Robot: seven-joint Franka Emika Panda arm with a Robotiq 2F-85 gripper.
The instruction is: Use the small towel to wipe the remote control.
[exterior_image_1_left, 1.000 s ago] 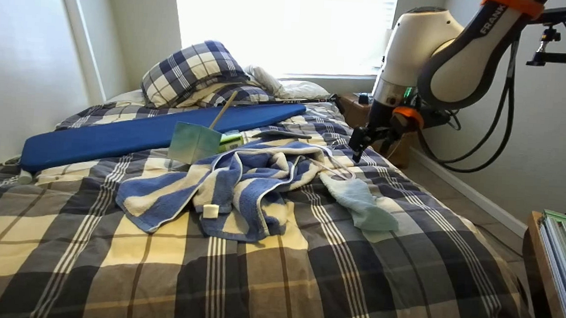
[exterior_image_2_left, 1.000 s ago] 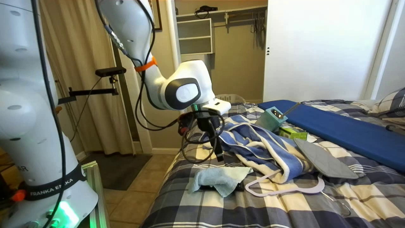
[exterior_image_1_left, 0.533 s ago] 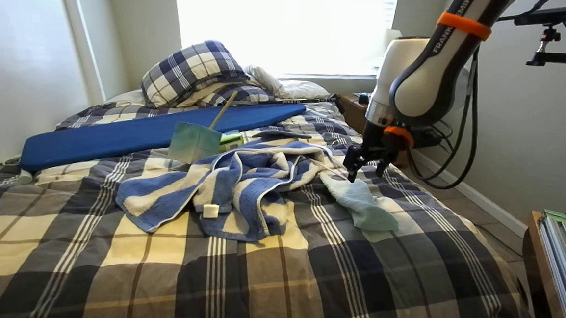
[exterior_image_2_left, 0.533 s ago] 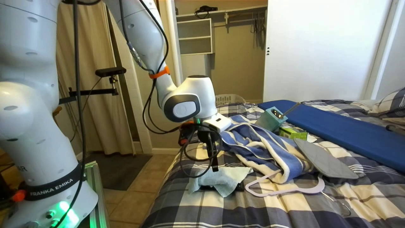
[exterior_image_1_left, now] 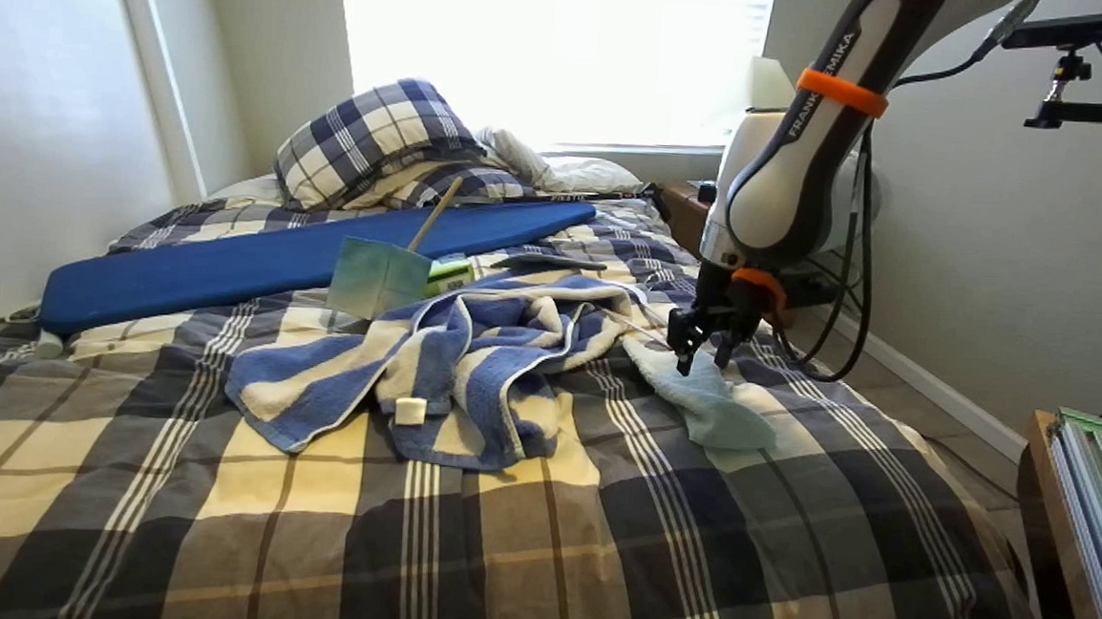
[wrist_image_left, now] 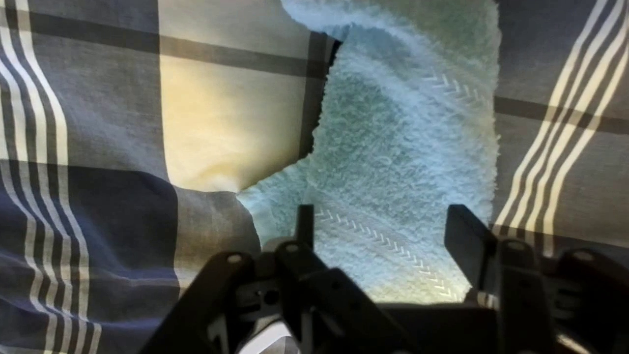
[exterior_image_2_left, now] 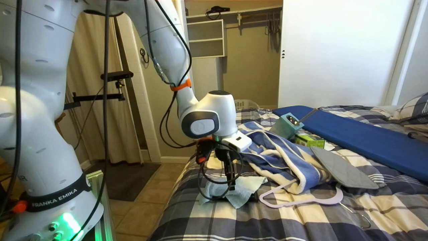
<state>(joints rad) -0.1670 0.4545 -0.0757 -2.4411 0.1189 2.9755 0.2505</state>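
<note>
In an exterior view, the small towel (exterior_image_2_left: pixel 249 186) lay rumpled on the plaid bed cover (exterior_image_2_left: pixel 281 224), partly covering the black remote control (exterior_image_2_left: pixel 254 196), one end of which showed at the towel's right edge. The gripper (wrist_image_left: pixel 381 231) was down at the cloth, its jaws apart and fabric in view between them; whether the tips touched it could not be told. A pale hanger (exterior_image_2_left: pixel 314 200) lay just right, the striped towel (exterior_image_2_left: pixel 281 157) on the far side.

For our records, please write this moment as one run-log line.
gripper: open over small towel | small towel: ungripped, on bed | remote control: apparently partly covered
</note>
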